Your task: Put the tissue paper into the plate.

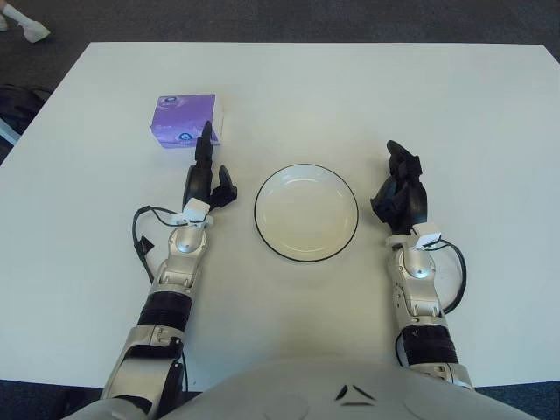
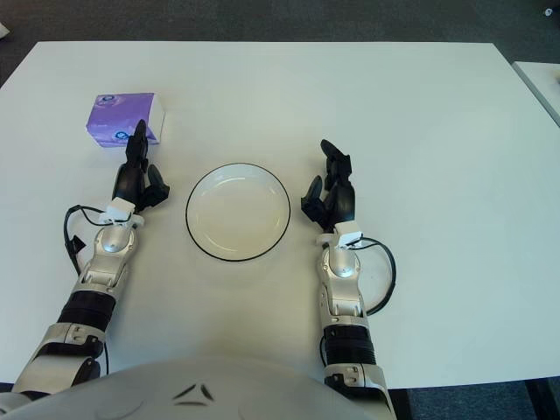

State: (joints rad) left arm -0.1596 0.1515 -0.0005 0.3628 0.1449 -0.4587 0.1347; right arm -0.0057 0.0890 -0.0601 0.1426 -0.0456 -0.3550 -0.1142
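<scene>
Left hand open near tissue pack, plate between, right hand open

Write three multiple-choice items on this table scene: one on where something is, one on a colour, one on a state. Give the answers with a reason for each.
1. Where is the purple tissue paper pack?
A. In the plate
B. On the white table, beyond the left hand
C. Beside the right hand

2. What colour is the rim of the round white plate?
A. Red
B. Black
C. Gold

3. What is the left hand holding?
A. Nothing
B. The pack
C. The plate

Answers:
1 B, the pack lies just past the left hand's fingertips, left of the plate.
2 B, a thin black line circles the plate.
3 A, its fingers are open short of the pack; the right hand shows right of the plate, also holding nothing.
</scene>
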